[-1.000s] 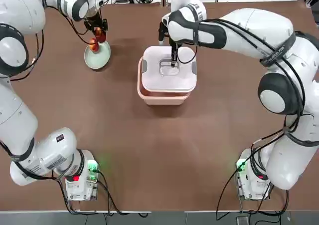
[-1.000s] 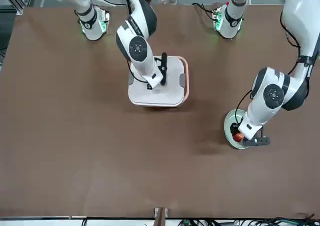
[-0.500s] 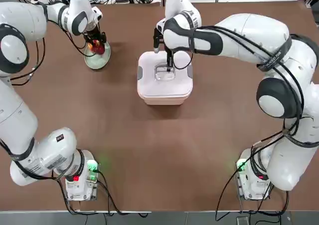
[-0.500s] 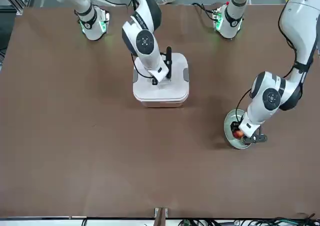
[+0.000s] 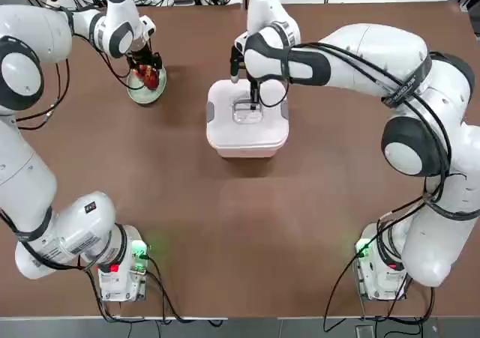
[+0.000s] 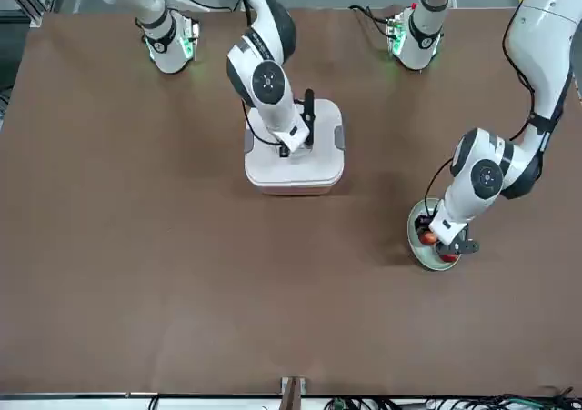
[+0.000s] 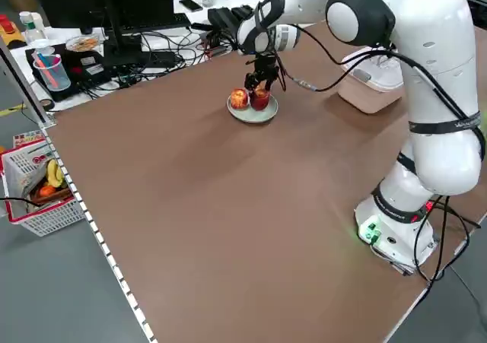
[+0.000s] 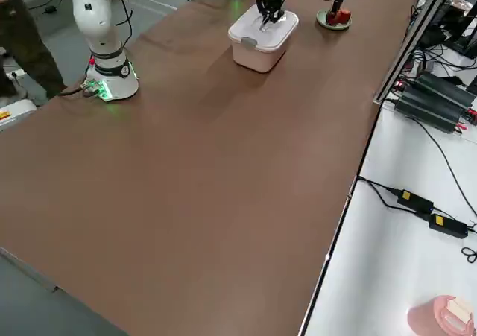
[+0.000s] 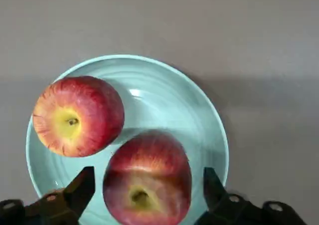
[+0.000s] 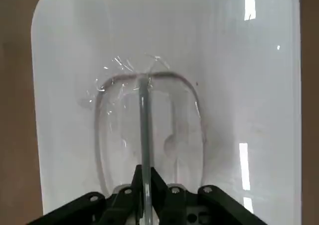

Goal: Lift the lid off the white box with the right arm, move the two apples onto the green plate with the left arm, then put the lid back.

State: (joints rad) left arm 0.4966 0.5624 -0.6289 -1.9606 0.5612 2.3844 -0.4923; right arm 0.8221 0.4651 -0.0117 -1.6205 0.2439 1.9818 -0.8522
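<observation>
On the white box (image 5: 247, 145) the lid (image 5: 247, 119) now sits square, no longer askew, right gripper (image 10: 143, 185) pinching its handle; left gripper (image 9: 144, 190), fingers spread, flanks one of the two apples (image 9: 147, 177) on the green plate (image 9: 199, 115); release remains.

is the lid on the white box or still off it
On. The lid sits squarely over the white box, covering its opening, with the right gripper shut on its bar handle.
</observation>
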